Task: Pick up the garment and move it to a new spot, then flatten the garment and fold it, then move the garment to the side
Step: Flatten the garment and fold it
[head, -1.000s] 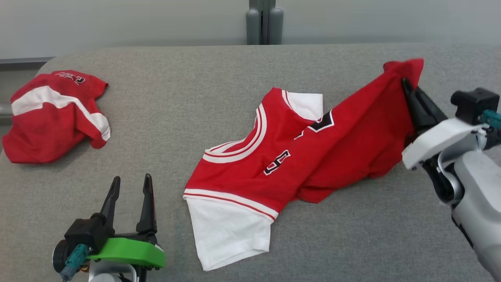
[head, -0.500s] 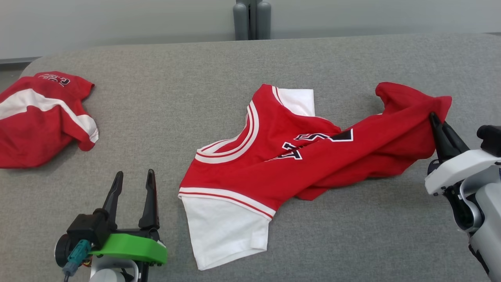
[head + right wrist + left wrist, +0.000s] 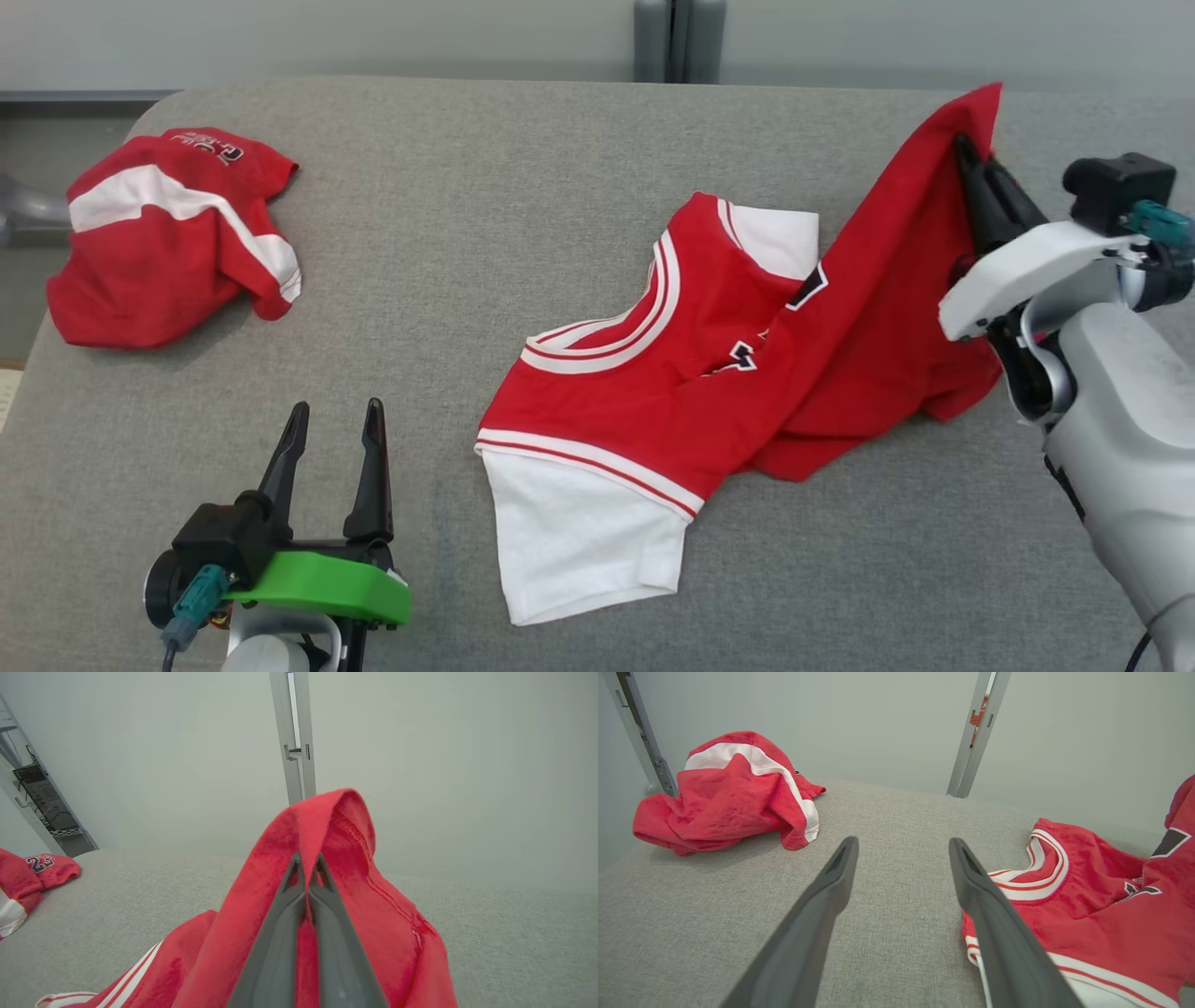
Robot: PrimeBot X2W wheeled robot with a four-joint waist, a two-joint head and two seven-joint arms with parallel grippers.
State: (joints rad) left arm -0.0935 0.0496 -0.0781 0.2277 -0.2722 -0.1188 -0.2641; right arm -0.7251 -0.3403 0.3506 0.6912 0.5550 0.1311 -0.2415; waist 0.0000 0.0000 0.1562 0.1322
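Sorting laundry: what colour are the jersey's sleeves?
The jersey has white sleeves; head view shows best.

Bare table (image 3: 439, 252) separates crumpled shirt (image 3: 168, 252) from jersey (image 3: 644, 401).

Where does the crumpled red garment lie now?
In the head view the crumpled garment lies at the far left corner of the table, beyond the open left gripper and apart from the jersey.

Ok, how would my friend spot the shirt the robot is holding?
Look at the grey padded table. Towards its right lies a red jersey with white sleeves and a striped collar, one end pinched and raised by the right gripper. The other red garment, far left, sits crumpled and untouched.
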